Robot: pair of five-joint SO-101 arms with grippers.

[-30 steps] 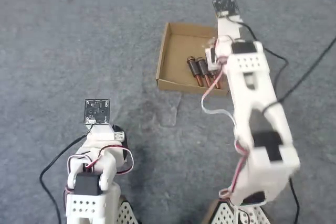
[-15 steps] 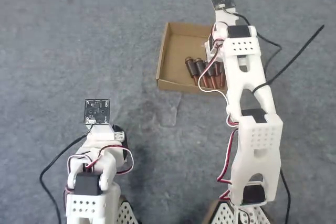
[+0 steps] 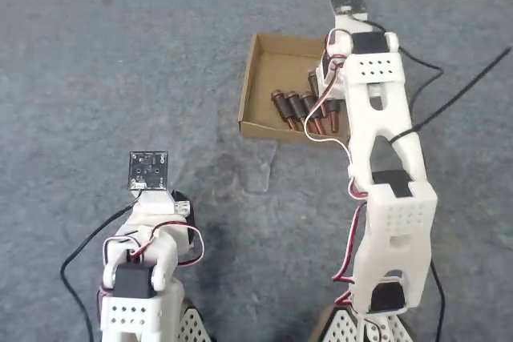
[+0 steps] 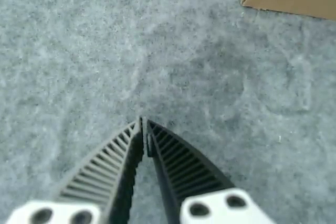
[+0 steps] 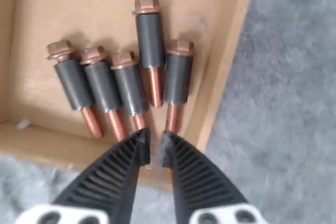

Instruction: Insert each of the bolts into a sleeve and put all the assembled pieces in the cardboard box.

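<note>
Bolts (image 5: pixel 153 85), five, each seated in a dark sleeve (image 5: pixel 149 38), side by side inside the cardboard box (image 5: pixel 227 72). Copper heads pointing away from the right pincer (image 5: pixel 154 142), threaded ends toward it. One piece set further into the box than its neighbours. Right pincer over the box wall nearest the arms, tips almost together with only a sliver of gap, clamped on nothing. Left pincer (image 4: pixel 143 124) over the bare grey surface (image 4: pixel 79 51), tips together, empty, well apart from the box.
</note>
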